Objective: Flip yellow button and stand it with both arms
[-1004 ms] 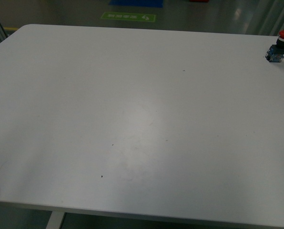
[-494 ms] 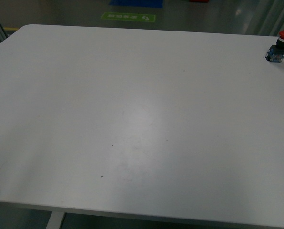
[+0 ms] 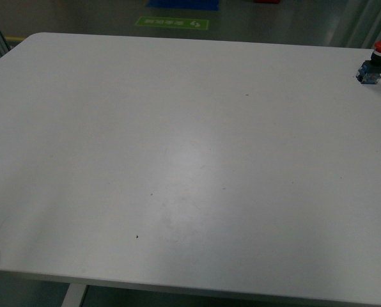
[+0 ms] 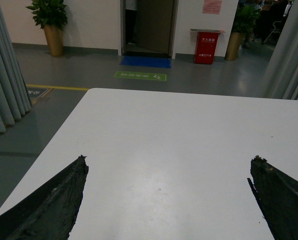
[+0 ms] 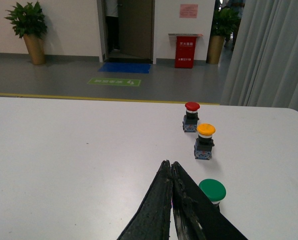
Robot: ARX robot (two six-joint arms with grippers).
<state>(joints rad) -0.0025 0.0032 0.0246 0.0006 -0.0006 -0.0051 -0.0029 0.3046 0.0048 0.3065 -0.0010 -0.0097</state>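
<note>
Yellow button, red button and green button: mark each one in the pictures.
yellow button (image 5: pixel 206 130): right wrist view, on its yellow cap.
red button (image 5: pixel 192 106): right wrist view, on its red cap.
green button (image 5: pixel 212 190): right wrist view, on its green cap.

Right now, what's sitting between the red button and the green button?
In the right wrist view, the yellow button stands upright between the red button and the green button, with bare table separating them.

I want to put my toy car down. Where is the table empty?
Most of the table is bare, from its near edge across the middle and left. The crowded spot is the far right edge, where the red button, yellow button and green button stand in a row.
</note>
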